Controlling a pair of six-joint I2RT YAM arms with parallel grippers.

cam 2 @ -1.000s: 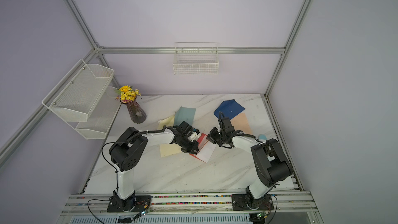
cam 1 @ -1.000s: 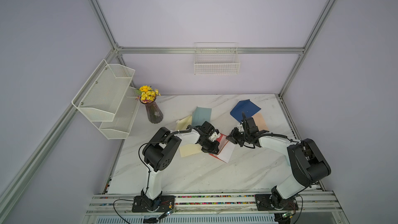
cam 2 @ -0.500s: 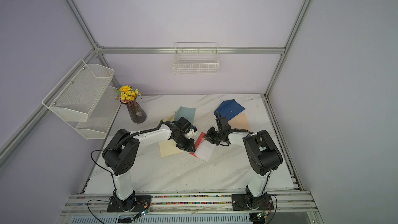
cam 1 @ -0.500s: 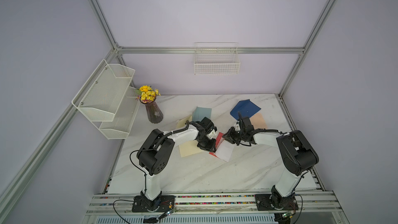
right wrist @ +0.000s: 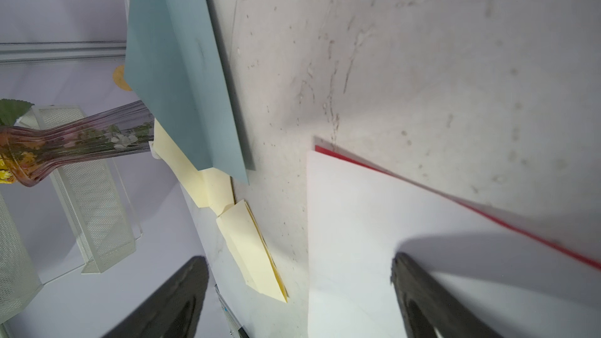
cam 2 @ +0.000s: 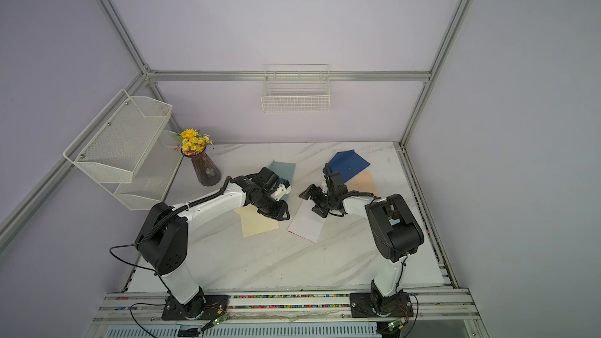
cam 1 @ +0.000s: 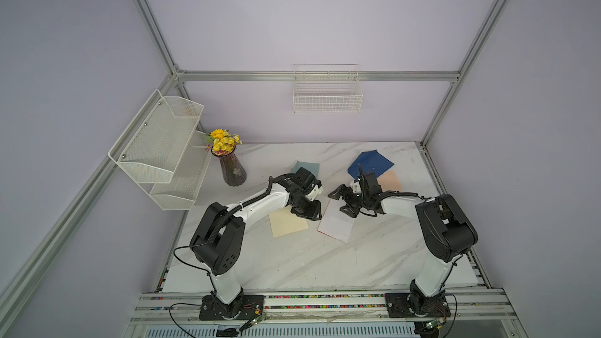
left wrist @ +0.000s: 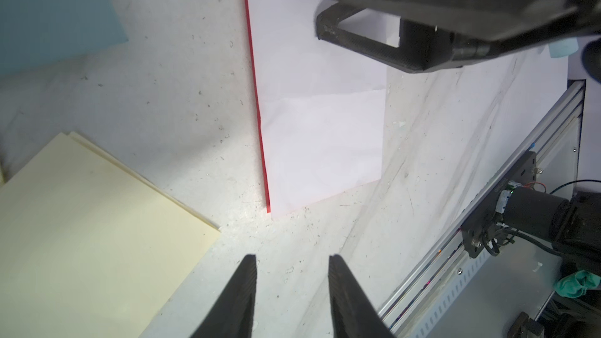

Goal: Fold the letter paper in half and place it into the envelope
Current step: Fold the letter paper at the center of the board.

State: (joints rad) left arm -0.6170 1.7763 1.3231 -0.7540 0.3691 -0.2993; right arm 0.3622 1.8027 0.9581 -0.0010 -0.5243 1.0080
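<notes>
The white letter paper (cam 1: 336, 224) (cam 2: 305, 222) lies flat on the marble table, with a crease across it (left wrist: 325, 99). Of its red inner side only a thin edge (left wrist: 258, 108) (right wrist: 432, 191) shows. My left gripper (cam 1: 313, 214) (cam 2: 282, 214) (left wrist: 291, 256) hovers just left of the paper's left edge, jaws partly open, nothing between them. My right gripper (cam 1: 341, 203) (cam 2: 313, 203) (right wrist: 299, 256) stands wide open over the paper's far end, empty. One of its fingers (left wrist: 374, 47) hangs above the sheet.
Cream folded papers (cam 1: 286, 224) lie under my left gripper. Further back are a teal sheet (cam 1: 307, 167), a dark blue envelope (cam 1: 370, 162) and a peach sheet (cam 1: 390, 180). A vase of yellow flowers (cam 1: 232, 170) and a wire shelf (cam 1: 159, 144) stand at the left.
Both grippers have gone from shut to open and let go of the paper. The left one has drawn back to the left, and the paper now lies folded flat on the table.
</notes>
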